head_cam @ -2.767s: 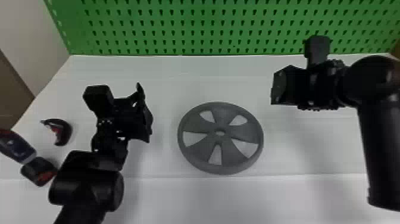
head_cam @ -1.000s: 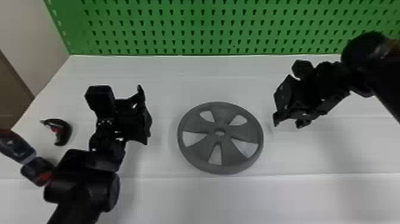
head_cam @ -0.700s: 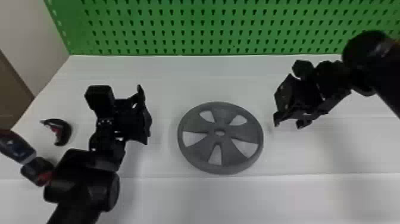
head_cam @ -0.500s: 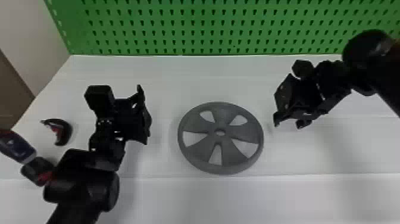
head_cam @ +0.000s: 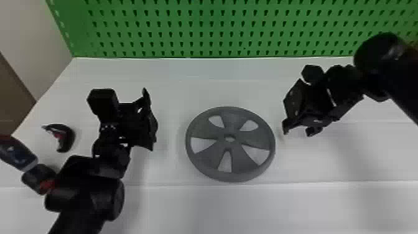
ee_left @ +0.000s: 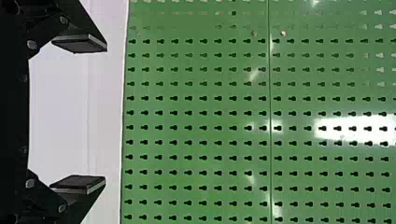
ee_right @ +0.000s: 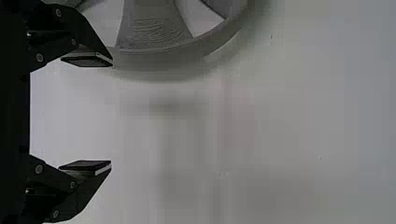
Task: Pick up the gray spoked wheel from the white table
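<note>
A gray wheel point(head_cam: 231, 149) lies flat on a white table point(head_cam: 192, 211), a green pegboard point(head_cam: 199, 31) rising at the far edge, as two robot arms flank it from either side. The right gripper point(head_cam: 288, 107), nearer the wheel, hangs just beside its right rim, fingers spread wide and nothing between them. The left gripper point(head_cam: 149, 119), well apart from the rim on the other side, is likewise released, its fingers open and empty. A curved dark object point(head_cam: 69, 137) rests toward the table's left end.

The job at hand looks to be lining up for the first hold. The wheel appears to be molded plastic: stiff, probably light for its breadth, and unlikely to bend under a firm squeeze. Its smooth outer edge may prove slippery, though the spokes seem sturdy enough. The best purchase is likely the right-hand rim, one finger in the opening between spokes and the other outside the edge (the hub's small hole offers little room for fingers this broad). Held at one side only, a wheel this wide would probably sag or twist toward its far edge, so a deep bite and a slow, level lift seem wise. A shallow pinch could send it skidding across the tabletop.
</note>
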